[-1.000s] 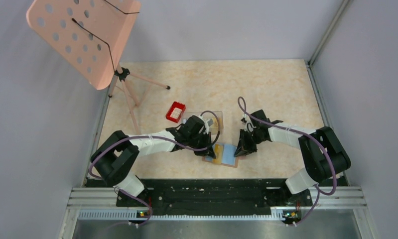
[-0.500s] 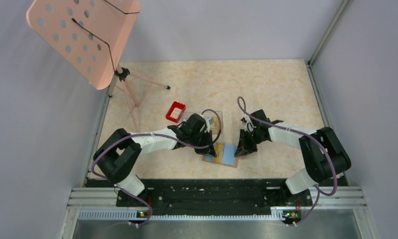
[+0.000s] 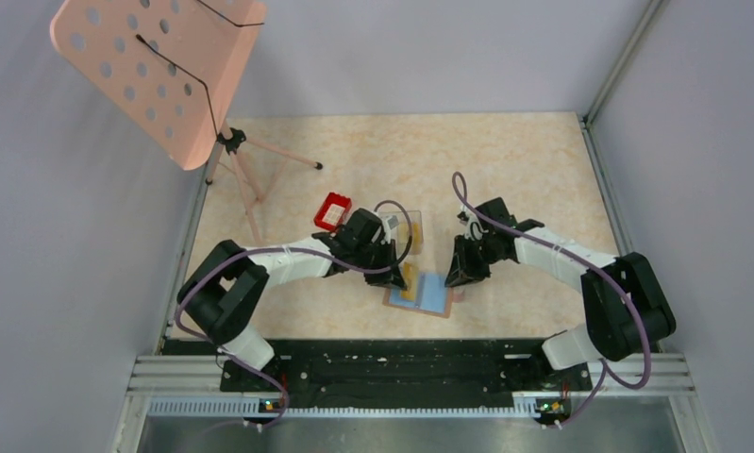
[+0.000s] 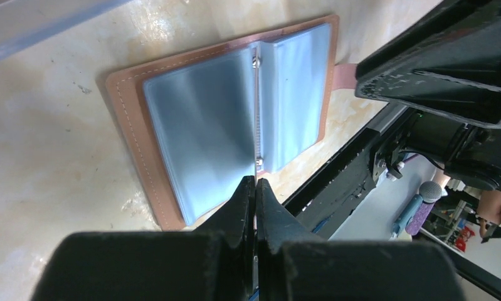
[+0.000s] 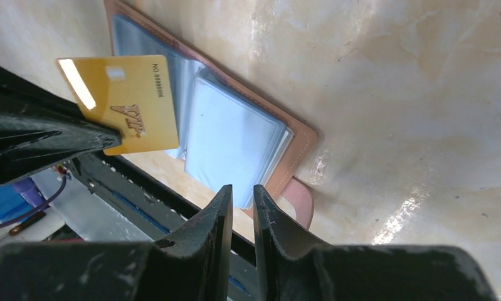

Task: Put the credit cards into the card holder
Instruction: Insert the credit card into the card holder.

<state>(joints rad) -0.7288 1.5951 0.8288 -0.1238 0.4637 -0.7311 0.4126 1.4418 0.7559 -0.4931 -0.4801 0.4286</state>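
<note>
We see the left gripper (image 4: 255,183) pinched shut on a yellow credit card (image 5: 119,103) (edge-on to its own camera). The open card holder (image 4: 197,132) lies just beneath its tips. The right gripper (image 5: 242,191) hovers opposite, empty, its fingers slightly apart.

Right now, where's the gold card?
Right wrist view, upper left: gold card pinched in the left gripper, over the open card holder.

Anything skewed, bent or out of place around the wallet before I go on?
Nothing spilled or damaged. The card holder lies open, sleeves up. The gold card pinched in the left tool sits over the sleeves, not yet in a pocket, at an angle to them. The right tool holds nothing.
</note>
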